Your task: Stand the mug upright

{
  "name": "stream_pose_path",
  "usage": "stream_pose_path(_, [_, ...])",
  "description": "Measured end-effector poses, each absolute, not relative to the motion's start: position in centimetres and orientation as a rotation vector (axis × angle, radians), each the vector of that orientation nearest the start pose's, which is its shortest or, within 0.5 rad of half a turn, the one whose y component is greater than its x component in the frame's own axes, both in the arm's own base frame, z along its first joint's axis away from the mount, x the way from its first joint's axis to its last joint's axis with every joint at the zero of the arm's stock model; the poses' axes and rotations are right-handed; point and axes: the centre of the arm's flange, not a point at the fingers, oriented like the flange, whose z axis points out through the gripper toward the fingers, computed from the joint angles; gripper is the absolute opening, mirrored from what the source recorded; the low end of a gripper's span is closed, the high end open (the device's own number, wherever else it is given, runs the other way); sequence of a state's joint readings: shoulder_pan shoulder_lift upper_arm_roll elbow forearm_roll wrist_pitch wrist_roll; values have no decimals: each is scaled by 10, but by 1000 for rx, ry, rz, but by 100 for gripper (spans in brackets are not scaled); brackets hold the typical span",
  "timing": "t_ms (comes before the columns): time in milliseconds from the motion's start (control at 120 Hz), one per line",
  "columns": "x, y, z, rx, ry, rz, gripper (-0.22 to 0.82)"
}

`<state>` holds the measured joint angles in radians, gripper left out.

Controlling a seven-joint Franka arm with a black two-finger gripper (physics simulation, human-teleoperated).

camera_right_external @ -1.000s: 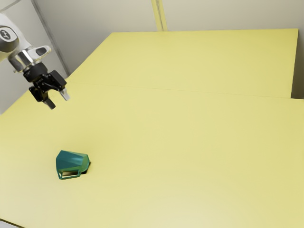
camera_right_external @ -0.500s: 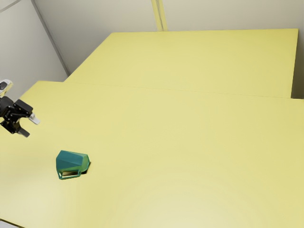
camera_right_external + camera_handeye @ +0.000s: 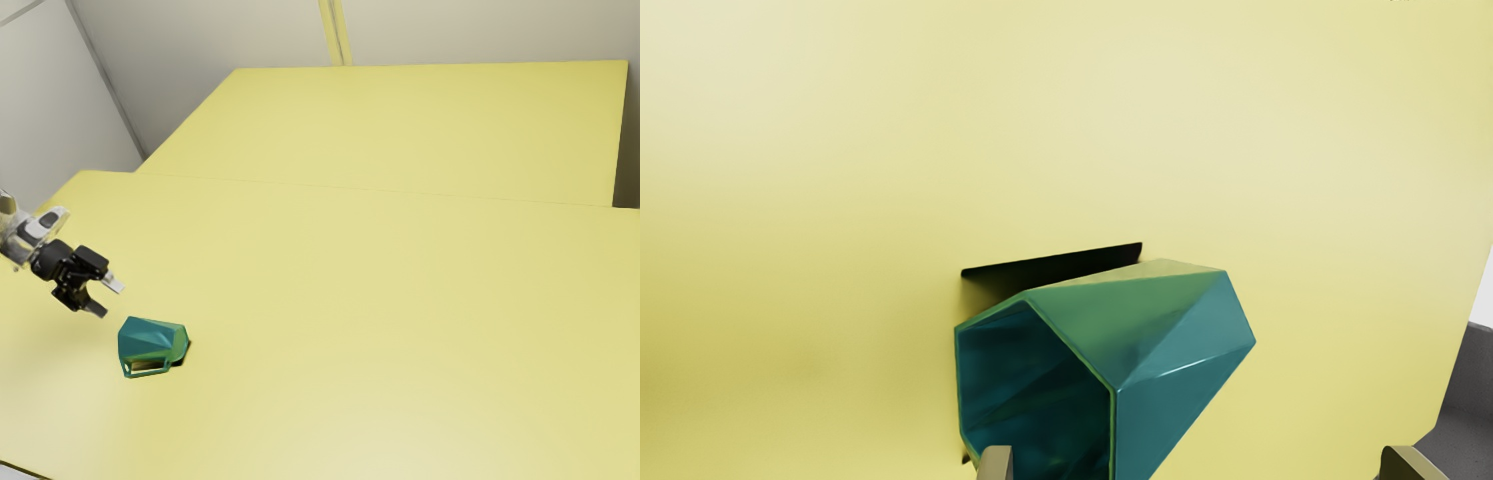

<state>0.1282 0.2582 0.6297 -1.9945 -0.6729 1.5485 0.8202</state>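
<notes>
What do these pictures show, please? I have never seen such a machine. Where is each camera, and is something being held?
This is a simulated robot arm with a black two-finger tool at its end. The exterior view comes from a camera at the arm's side; the arm reaches in from that view's left. The wrist view comes from a camera on the arm's hand, so two fingertips appear at its bottom edge.

On the yellow table a green-blue mug lies on its side. The wrist view looks partly into its open mouth. Nothing is held: the fingers stand apart, near the mug. The task is to set it upright.
</notes>
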Motion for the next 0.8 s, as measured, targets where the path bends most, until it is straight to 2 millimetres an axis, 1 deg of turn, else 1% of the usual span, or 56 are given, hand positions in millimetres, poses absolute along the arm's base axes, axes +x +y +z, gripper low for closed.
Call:
stream_pose_path(42, [429,299,323,2320,236,-74,60])
stream_pose_path(117, [428,295,314,2304,247,-34,60])
stream_pose_path(317, [426,294,303,2299,251,27,60])
stream_pose_path(458, [414,286,289,2274,257,22,60])
stream_pose_path(642, [411,280,286,2249,234,29,60])
stream_pose_path(800, [422,261,284,2228,168,11,60])
